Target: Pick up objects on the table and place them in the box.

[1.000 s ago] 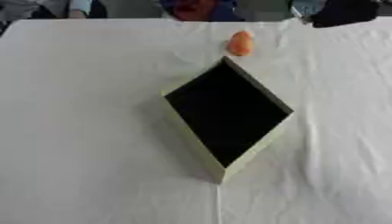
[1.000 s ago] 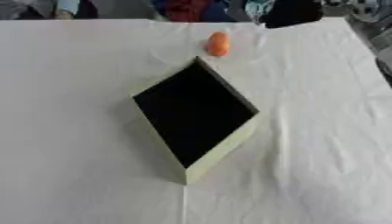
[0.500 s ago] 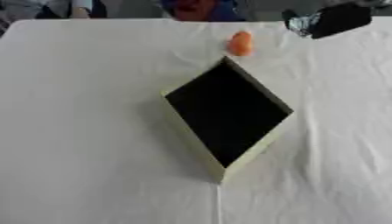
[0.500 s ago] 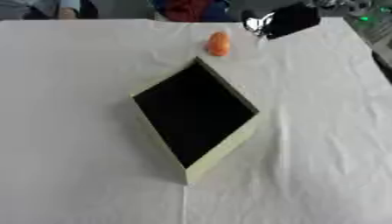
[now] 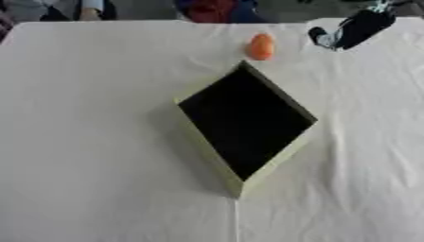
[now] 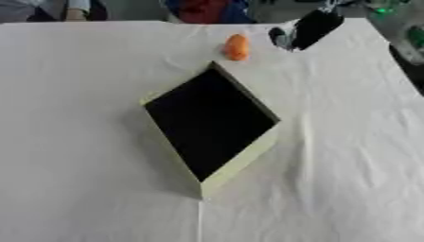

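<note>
Left eye view: our black right hand (image 5: 352,29) has advanced from 1 o'clock toward the small orange oval object (image 5: 261,46); we cannot tell its finger state, and the pale-walled, black-lined box (image 5: 245,176) remains unfilled.

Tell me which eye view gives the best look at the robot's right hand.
The right eye view: the black right hand sits further inside the picture, with white table cloth beyond it. The left eye view shows the same hand nearer the right edge, beside the small orange object. Neither view shows its fingers clearly.

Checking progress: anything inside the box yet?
The box interior shows only flat black; no object visible inside. The near walls hide a little of the floor. The orange thing sits on the cloth behind it.
</note>
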Tool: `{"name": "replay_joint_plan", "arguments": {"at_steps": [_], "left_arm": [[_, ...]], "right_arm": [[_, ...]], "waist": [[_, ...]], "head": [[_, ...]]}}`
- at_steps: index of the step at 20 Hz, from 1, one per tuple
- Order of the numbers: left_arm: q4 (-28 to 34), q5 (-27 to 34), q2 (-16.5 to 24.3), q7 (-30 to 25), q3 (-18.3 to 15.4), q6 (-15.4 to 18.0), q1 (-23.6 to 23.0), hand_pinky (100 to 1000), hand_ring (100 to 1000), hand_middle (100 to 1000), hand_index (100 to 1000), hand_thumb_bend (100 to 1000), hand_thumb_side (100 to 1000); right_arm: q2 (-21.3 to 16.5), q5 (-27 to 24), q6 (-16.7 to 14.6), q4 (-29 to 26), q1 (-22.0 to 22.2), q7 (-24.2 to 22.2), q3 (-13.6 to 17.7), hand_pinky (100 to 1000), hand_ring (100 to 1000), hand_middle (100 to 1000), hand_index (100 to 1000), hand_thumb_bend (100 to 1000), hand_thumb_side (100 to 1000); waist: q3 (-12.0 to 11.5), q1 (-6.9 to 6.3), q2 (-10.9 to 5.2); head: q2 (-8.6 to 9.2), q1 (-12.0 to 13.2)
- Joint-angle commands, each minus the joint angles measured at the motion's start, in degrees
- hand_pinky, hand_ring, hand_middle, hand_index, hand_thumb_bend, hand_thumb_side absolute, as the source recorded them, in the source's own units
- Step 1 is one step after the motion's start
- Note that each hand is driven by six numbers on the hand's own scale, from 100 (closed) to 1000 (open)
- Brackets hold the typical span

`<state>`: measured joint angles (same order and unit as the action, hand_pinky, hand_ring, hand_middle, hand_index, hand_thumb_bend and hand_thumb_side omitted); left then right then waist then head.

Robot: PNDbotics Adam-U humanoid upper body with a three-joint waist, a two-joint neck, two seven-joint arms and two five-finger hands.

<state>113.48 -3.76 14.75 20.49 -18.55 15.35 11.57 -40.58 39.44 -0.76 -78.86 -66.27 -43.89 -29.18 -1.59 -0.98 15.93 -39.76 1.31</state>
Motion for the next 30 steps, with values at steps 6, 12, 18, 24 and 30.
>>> {"name": "replay_joint_plan", "arguments": {"at_steps": [6, 12, 18, 24, 30], "left_arm": [[1.12, -0.09, 1.54, -0.41, 0.13, 0.06, 0.30, 624, 647, 722, 782, 100, 662], [1.12, 0.03, 1.39, -0.68, 0.29, 0.00, 0.41, 624, 646, 722, 781, 100, 660], [1.12, 0.17, 1.21, -0.90, 0.36, 0.01, 0.53, 624, 645, 722, 780, 100, 660], [1.12, 0.34, 0.92, -1.15, 0.46, 0.04, 0.67, 623, 644, 723, 779, 100, 660], [1.12, 0.54, 0.60, -1.45, 0.60, 0.02, 0.83, 622, 642, 722, 778, 100, 661]], "right_arm": [[2.04, 5.88, -2.00, 6.32, -3.90, -2.24, -0.92, 948, 928, 862, 1000, 120, 278], [5.92, 9.61, -3.43, 13.31, -6.61, -1.45, -1.31, 948, 923, 858, 1000, 147, 251], [10.22, 14.36, -5.22, 20.90, -8.72, 0.63, -0.76, 956, 924, 858, 1000, 178, 259], [14.87, 19.22, -7.09, 28.76, -10.28, 3.13, 0.96, 959, 927, 859, 1000, 196, 290], [18.44, 25.34, -8.29, 36.32, -11.28, 6.76, 4.24, 962, 930, 862, 1000, 199, 316]], "waist": [[-0.35, -0.23, -1.10], [-0.60, -0.48, -0.92], [-0.86, -0.77, -0.49], [-1.19, -1.07, 0.05], [-1.61, -1.21, 0.58]], "head": [[-0.46, 0.00], [-0.39, -0.21], [-0.10, -0.87], [0.34, -1.49], [0.67, -1.95]]}}
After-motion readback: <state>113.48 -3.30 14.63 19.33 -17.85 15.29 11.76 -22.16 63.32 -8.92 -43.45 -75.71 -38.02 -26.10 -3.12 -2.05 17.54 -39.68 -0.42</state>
